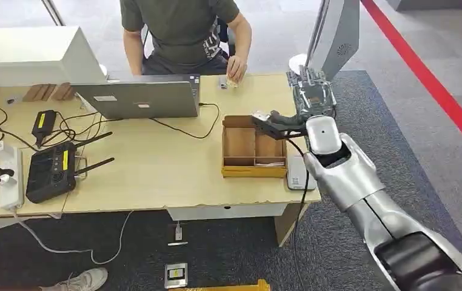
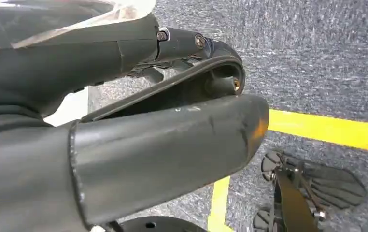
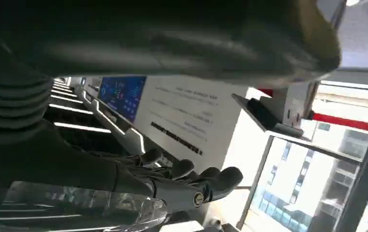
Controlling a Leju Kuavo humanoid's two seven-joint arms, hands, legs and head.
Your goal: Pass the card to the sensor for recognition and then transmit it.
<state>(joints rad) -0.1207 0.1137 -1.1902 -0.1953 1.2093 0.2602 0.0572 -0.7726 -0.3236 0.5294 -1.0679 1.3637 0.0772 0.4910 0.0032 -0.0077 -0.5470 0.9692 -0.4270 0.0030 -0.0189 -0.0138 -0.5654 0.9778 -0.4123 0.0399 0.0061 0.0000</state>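
Currently reaching right hand [image 1: 275, 123] over the box [image 1: 254, 147] at the table [image 1: 156, 170] edge, open and holding nothing; left hand [image 2: 124, 145] grip undeterminable

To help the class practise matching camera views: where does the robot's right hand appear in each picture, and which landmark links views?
Head view: the right hand is right of centre, with dark fingers reaching over the cardboard box's far right corner.
Right wrist view: its fingers curl low in the middle of the picture.
Left wrist view: this camera faces the floor beside the left hand.
Shared landmark: the grey carpet, seen in the head and left wrist views.
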